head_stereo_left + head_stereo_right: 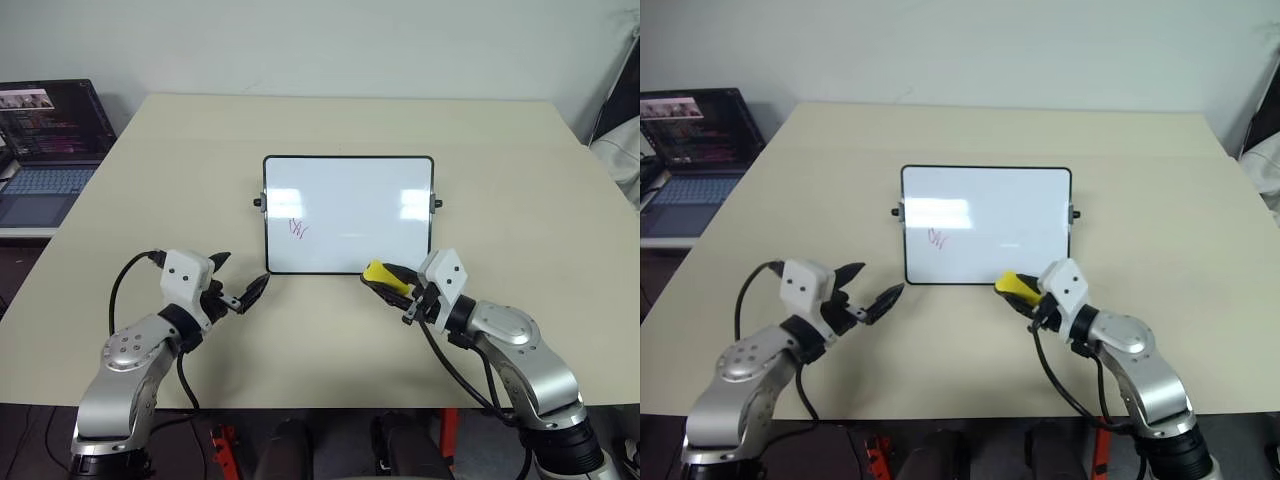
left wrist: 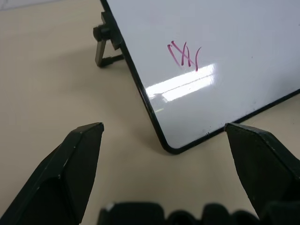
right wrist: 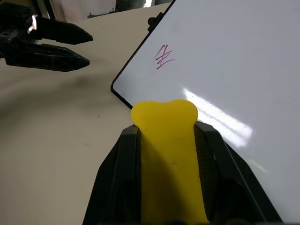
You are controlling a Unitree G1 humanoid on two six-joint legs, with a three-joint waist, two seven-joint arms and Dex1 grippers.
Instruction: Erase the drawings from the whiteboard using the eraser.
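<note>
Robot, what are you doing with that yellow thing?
It is cleaning a whiteboard on the table. The right gripper, jaws shut, holds the yellow eraser at the board's near edge. One drawing in red-purple ink remains on the board. The left gripper hovers with jaws open by the board's near left corner, holding nothing.

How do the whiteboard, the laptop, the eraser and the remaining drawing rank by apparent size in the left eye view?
1. whiteboard
2. laptop, cut off by the picture's edge, so its rank is unsure
3. eraser, partly hidden in the right hand
4. drawing
</note>
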